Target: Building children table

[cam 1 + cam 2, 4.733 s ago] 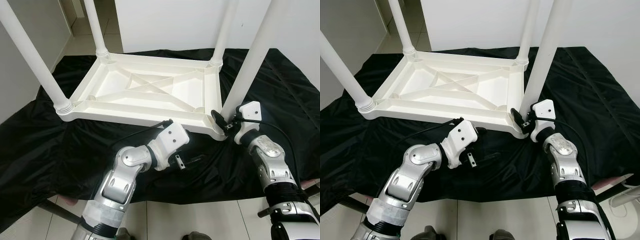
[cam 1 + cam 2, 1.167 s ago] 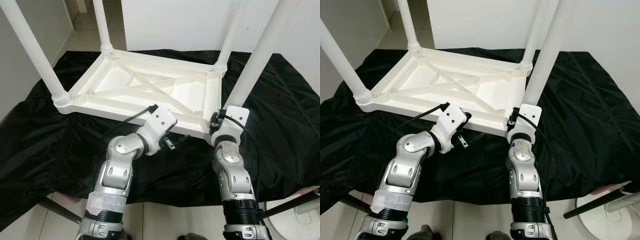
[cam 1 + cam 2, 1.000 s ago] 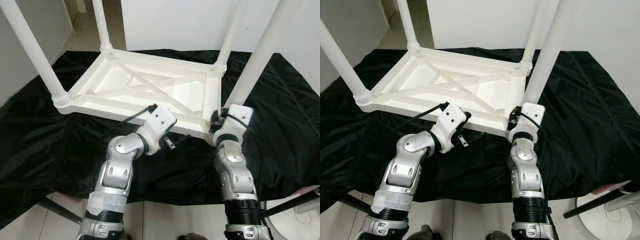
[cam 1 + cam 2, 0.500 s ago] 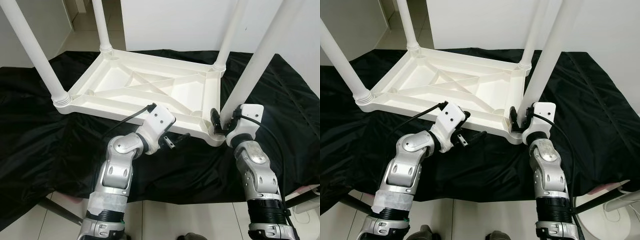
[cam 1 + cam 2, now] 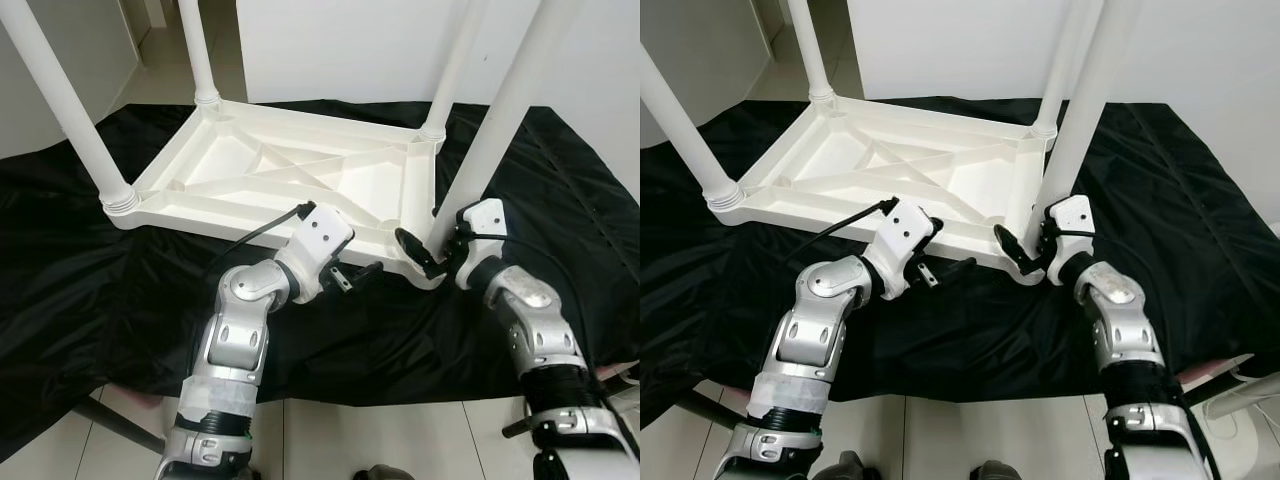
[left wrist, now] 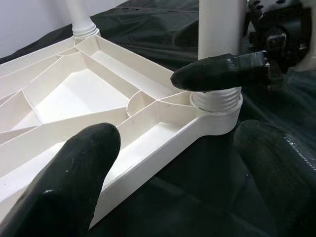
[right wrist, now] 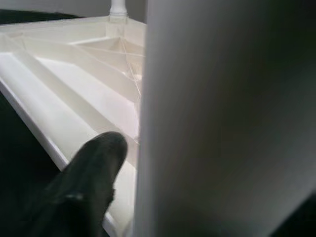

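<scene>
right now your right gripper point(image 5: 432, 252) sits spread around the near table leg point(image 5: 490, 130); your left gripper point(image 5: 360, 273) hangs open, empty, beside the upturned table point(image 5: 300, 180).

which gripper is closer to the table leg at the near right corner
Right. The right gripper sits at the base of that near right leg, fingers around it. The left gripper is open beside the tabletop's near edge, short of the leg.

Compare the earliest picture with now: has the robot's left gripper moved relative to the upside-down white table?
Yes. The left gripper has moved forward toward the table's near edge, closer to the near right corner leg.
</scene>
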Robot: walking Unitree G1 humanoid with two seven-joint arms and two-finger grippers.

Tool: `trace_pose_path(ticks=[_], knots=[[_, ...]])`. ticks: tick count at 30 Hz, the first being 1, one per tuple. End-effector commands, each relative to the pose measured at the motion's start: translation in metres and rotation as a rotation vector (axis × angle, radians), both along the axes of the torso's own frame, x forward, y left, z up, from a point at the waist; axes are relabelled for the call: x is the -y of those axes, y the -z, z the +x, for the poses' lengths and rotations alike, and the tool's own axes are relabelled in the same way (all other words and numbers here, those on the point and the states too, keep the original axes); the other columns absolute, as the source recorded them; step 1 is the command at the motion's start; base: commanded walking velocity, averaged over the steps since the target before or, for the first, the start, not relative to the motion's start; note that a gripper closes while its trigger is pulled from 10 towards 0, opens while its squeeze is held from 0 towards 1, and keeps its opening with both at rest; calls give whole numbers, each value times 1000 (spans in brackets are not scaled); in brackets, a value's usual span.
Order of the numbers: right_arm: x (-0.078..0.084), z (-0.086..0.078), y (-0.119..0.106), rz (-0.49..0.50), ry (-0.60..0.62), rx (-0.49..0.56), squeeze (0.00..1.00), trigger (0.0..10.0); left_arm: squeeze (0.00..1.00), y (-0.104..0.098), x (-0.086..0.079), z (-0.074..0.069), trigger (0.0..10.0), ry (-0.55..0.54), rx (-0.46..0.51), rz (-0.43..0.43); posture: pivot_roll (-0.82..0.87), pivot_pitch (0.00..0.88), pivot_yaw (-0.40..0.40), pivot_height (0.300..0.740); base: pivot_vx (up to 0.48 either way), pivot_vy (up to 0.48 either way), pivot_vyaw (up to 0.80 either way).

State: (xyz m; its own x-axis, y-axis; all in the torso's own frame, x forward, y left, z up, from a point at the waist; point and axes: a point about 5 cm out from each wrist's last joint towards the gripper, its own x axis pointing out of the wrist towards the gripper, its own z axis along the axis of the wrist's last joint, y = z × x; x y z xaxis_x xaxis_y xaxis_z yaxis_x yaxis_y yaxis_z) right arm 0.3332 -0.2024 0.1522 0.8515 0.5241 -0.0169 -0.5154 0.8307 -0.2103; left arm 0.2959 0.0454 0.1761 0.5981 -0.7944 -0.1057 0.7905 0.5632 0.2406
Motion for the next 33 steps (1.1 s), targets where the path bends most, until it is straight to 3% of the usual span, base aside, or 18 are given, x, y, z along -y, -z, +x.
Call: trace_pose_path(ticks=[1,11,12,13,20,21,23,24,25,27,31,33], knots=[[-5,2,3,-24,-43,-20,0,0,0,-1,-9,12,10000,-291,62,-22,-53,0,4,740,0,0,0],[3,-3,15,-10,-70,-69,0,0,0,0,-10,10,10000,-294,60,-21,-52,0,5,740,0,0,0],[3,-4,16,-6,-58,-66,0,3843,0,0,-10,10,10000,-292,60,-21,-53,0,7,740,0,0,0],[4,-3,15,10,-16,-55,0,10000,0,0,-10,10,10000,-291,59,-20,-53,0,7,740,0,0,0],[-1,1,11,64,145,-19,0,10000,0,2,-10,9,10000,-288,55,-17,-55,0,3,740,0,0,0],[-8,-1,8,87,226,11,0,10000,0,2,-10,9,10000,-290,53,-17,-52,0,0,740,0,0,0],[-8,-1,8,87,226,11,0,10000,0,2,-10,9,10000,-290,53,-17,-52,0,0,740,0,0,0],[-17,-4,7,136,313,22,0,10000,0,3,-10,8,10000,-290,50,-17,-56,0,2,740,0,0,0],[-17,-4,7,136,313,22,0,10000,0,3,-10,8,10000,-290,50,-17,-56,0,2,740,0,0,0],[-24,-6,8,195,432,14,0,10000,0,4,-9,7,10000,-287,46,-17,-57,0,1,740,0,0,0],[-25,-7,9,203,448,12,0,10000,0,5,-9,6,10000,-287,46,-16,-57,0,1,740,0,0,0],[-30,-9,11,206,520,9,0,10000,0,5,-9,6,10000,-284,45,-15,-59,0,4,740,0,0,0]])
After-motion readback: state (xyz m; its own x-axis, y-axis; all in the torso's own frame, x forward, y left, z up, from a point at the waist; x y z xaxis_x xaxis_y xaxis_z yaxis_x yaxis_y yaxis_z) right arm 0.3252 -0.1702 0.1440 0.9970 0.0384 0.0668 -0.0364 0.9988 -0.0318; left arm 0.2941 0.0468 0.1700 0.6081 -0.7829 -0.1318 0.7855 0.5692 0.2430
